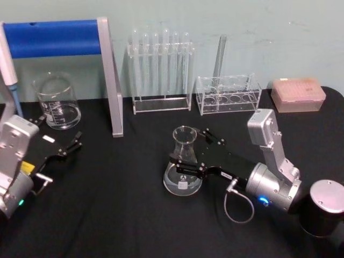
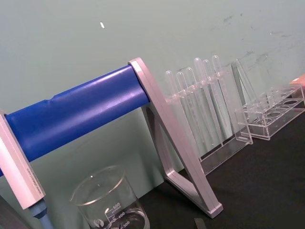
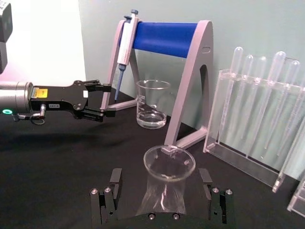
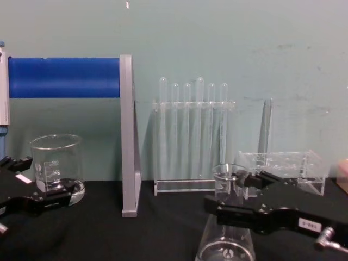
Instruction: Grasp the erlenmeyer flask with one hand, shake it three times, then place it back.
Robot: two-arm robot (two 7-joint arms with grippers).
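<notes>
The right gripper [image 1: 188, 149] has its fingers [image 1: 207, 134] spread, one on each side of the erlenmeyer flask [image 1: 183, 184]. The flask stands upright on the black desk [image 1: 118, 215], its neck in the gap between the fingers. In the right wrist view the flask [image 3: 167, 188] sits midway between the two fingers [image 3: 114, 183], with a strip of dark desk showing on either side, so neither finger touches the glass. From the chest view one finger [image 4: 239, 215] crosses in front of the flask [image 4: 225, 247], and the other lies behind the rim.

Beyond the fingertips, well apart from them, stand a rack of test tubes [image 1: 161, 70] and a low clear rack [image 1: 228, 94].

The left gripper [image 1: 62, 128] rests low over the desk, well apart from the flask, its fingers [image 1: 67, 146] also spread and holding nothing. A glass beaker [image 1: 56, 102] stands just past their tips, beside a stand with a blue bar [image 1: 54, 37].
</notes>
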